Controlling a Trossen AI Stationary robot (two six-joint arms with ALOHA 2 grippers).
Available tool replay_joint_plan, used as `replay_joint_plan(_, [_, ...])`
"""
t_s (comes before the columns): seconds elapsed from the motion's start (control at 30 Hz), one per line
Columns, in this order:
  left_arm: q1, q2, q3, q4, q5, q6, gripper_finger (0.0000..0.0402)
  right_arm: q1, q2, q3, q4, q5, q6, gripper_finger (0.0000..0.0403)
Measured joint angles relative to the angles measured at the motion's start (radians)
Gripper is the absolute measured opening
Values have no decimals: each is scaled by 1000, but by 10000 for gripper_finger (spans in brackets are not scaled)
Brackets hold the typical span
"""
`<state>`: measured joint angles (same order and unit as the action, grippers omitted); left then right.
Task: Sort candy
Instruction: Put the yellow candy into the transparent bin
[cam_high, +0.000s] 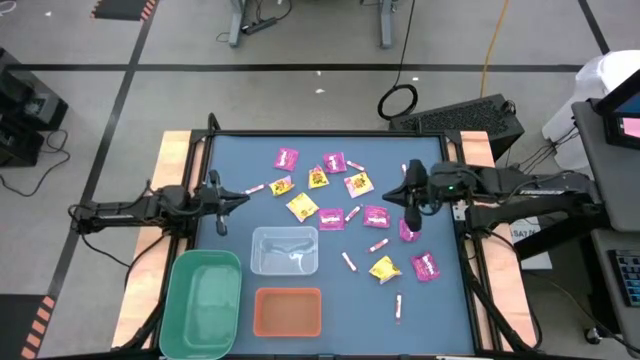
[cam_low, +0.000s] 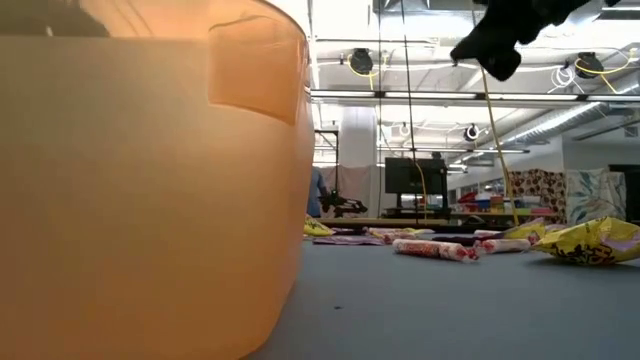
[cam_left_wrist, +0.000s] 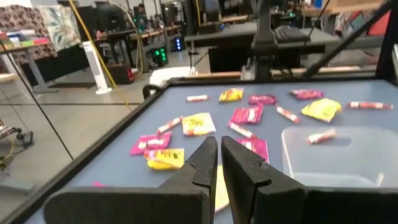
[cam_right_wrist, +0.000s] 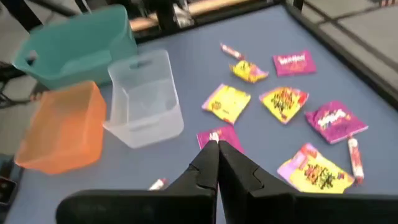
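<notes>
The right gripper (cam_high: 411, 222) is shut tight with nothing between its fingers, the tips meeting in the right wrist view (cam_right_wrist: 217, 148). It hangs above the table's right half, pointing more sideways than down, toward the table's middle; the tips are well clear of the candy. The right arm (cam_high: 520, 190) reaches in level from the table's right edge, wrist bent downward. The left gripper (cam_high: 221, 224) is nearly closed, a thin slit showing between its fingers (cam_left_wrist: 202, 165), and it holds nothing. It hovers over the table's left side, near the clear bin (cam_high: 285, 250), its arm (cam_high: 140, 210) stretched in from the left edge. The candy is spread over the middle and right of the blue table (cam_high: 230, 160): magenta packets such as one at the far side (cam_high: 287, 157) and one near the right edge (cam_high: 426, 266), yellow packets (cam_high: 302, 207) mixed among them, and thin sticks (cam_high: 349, 261) scattered between. One stick (cam_left_wrist: 321, 137) seems to lie by the clear bin. The green bin (cam_high: 203, 300) and orange bin (cam_high: 288, 311) sit at the near edge.
</notes>
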<state>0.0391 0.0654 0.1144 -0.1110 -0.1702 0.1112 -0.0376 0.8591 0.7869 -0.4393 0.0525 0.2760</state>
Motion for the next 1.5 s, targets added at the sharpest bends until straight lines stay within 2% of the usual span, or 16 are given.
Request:
replay_joint_plan(0.1, [0,36,74,-50,5,-42,31,0,45,0,-4,0,0,0])
replay_joint_plan(0.27, [0,107,229,-122,90,-126,31,0,120,0,1,0,6,0])
replay_joint_plan(0.53, [0,219,455,-108,87,-129,31,0,247,-1,0,2,10,0])
replay_joint_plan(0.7, [0,399,641,-136,83,-99,31,0,325,-1,0,1,-6,0])
replay_joint_plan(0.9, [0,635,858,-333,18,-66,31,0,418,-1,0,2,4,0])
replay_joint_plan(1.1, [-1,760,875,-357,126,-20,31,0,505,-1,1,50,1,0])
replay_joint_plan(1.5, [-48,907,799,-333,128,-121,31,7,553,-1,-15,77,62,0])
